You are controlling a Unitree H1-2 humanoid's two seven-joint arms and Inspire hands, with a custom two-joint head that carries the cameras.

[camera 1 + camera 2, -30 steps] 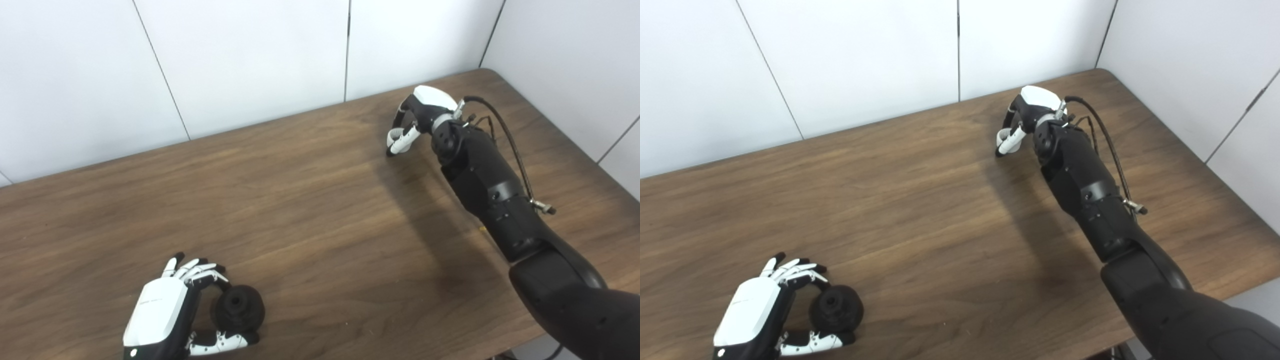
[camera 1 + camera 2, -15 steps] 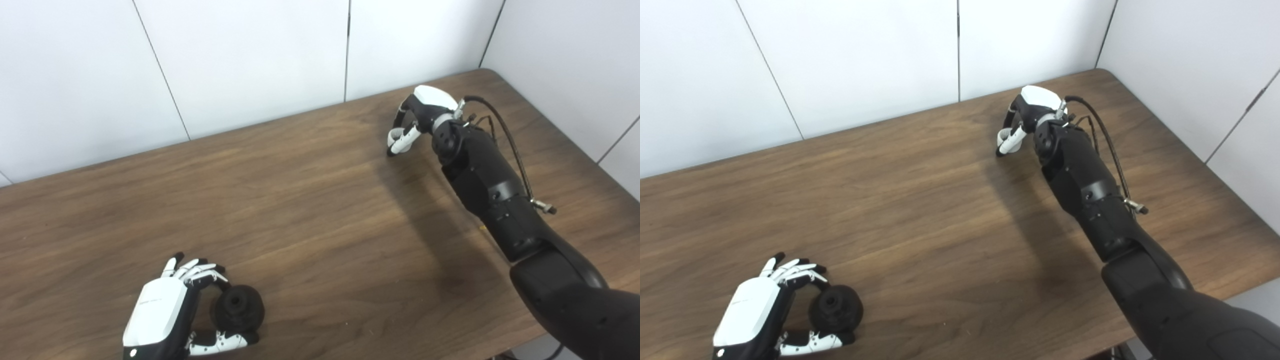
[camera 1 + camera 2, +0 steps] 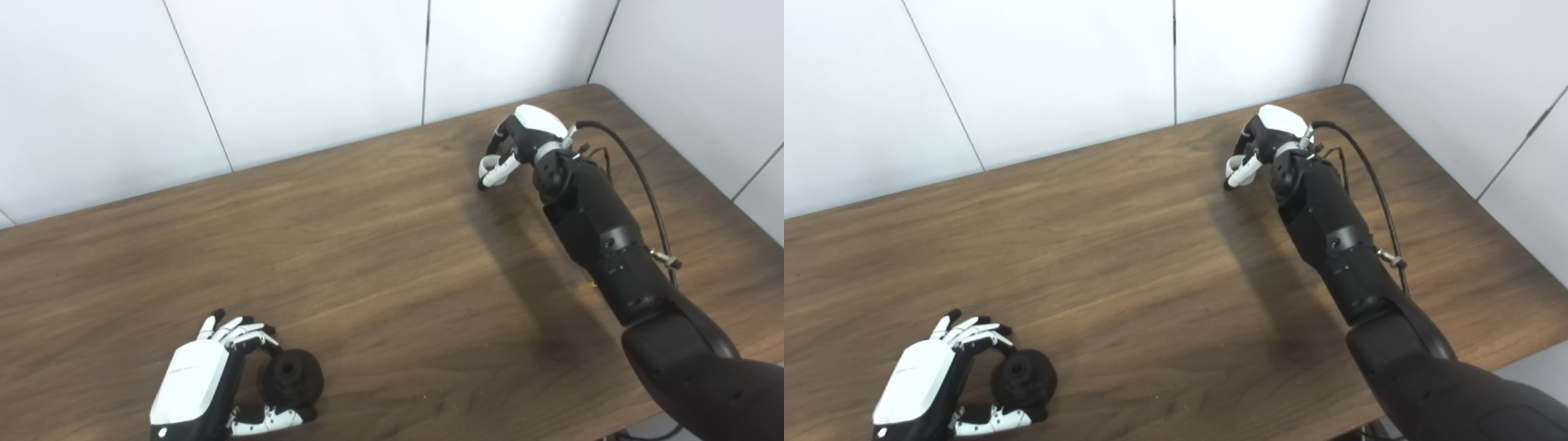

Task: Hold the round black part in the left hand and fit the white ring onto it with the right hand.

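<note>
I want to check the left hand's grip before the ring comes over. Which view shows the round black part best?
The left eye view: the round black part sits further inside the picture, with the left hand curled around it. The right eye view shows the same part nearer the bottom-left corner, with that hand cut at the edge.

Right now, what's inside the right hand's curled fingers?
A small white ring shows between the right hand's curled fingers, above the table. How much of it the palm hides, and exactly how it is pinched, cannot be seen.
</note>
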